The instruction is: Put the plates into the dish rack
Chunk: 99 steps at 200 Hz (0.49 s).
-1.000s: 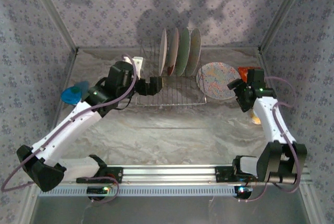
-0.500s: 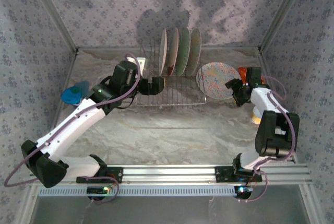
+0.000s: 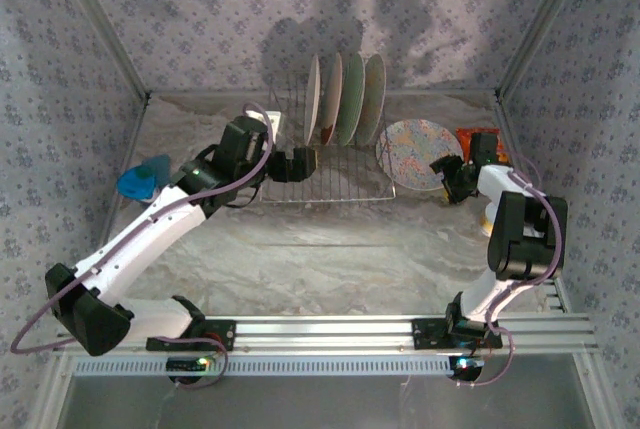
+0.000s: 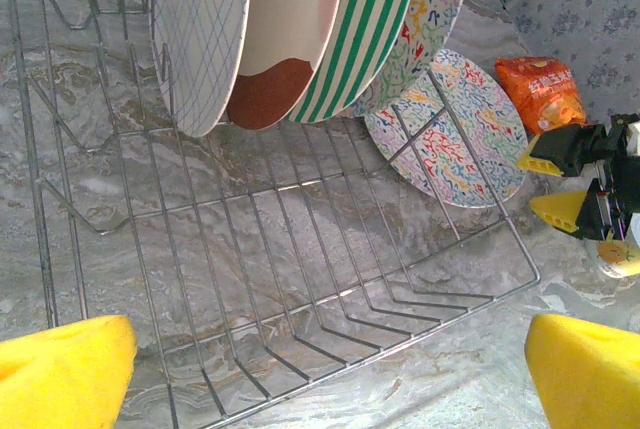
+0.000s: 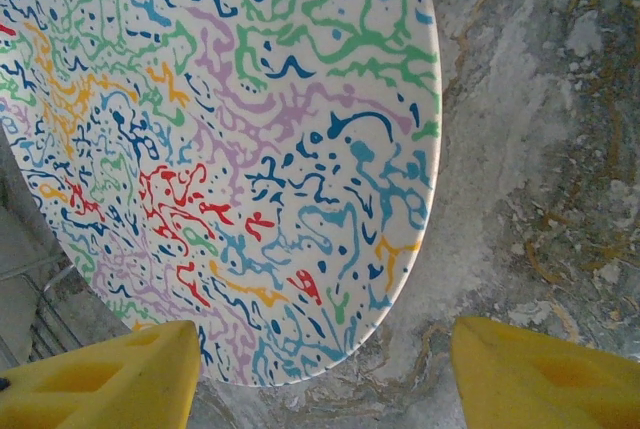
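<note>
**dishbot_dan:** Plates [image 3: 345, 99] check: four of the five stood on edge in the rack [image 3: 340, 184]. That was the plaid, the cream-and-rust, the green stripe and one floral, all bunched toward its right half. So mostly done?

**wirerack_wes:** Pretty much. The last floral plate [image 5: 230, 149] was out on the counter [image 3: 330, 249], just beside the rack's right end. Flat or propped on the wire, I couldn't tell.

**dishbot_dan:** And the grippers?

**wirerack_wes:** The right gripper [image 5: 325, 369] sat at that plate's edge, jaws partway apart with the rim between them. Nothing was clamped as far as I could see. The left gripper [image 4: 330, 369] hung over the empty part of the rack, jaws spread wide, holding nothing.

**dishbot_dan:** So what was left?

**wirerack_wes:** My guess is one job: grab that plate, tip it upright and drop it in a free slot. There were plenty of bare tines on the left side.

**dishbot_dan:** Any labels you could read?

**wirerack_wes:** Nope. The orange packet [image 4: 535, 89] beyond the plate had print on it, but it was too blurry to read. I saw no writing on the plates or the rack. The blue bowl [image 3: 140, 181] sat way off left, not part of the job.
</note>
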Tool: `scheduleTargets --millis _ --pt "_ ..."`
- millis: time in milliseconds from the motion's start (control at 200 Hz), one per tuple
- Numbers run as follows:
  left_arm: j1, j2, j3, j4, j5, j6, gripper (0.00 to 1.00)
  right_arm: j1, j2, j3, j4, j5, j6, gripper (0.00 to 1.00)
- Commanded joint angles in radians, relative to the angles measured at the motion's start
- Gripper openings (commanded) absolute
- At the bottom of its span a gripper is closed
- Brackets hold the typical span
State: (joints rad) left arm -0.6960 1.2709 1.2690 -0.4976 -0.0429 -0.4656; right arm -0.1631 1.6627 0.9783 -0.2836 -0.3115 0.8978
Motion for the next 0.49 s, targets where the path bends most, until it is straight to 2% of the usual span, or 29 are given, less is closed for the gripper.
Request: scheduleTargets --millis 0,490 --pt "-0.006 0.005 0.017 -0.007 -0.014 -0.007 0.99 -0.01 0.026 -0.006 0.009 -0.017 -0.004 0.67" --pt "-0.006 0.029 0.028 -0.007 -0.016 -0.001 0.99 -0.023 0.077 -0.016 0.053 -0.029 -0.003 0.55"
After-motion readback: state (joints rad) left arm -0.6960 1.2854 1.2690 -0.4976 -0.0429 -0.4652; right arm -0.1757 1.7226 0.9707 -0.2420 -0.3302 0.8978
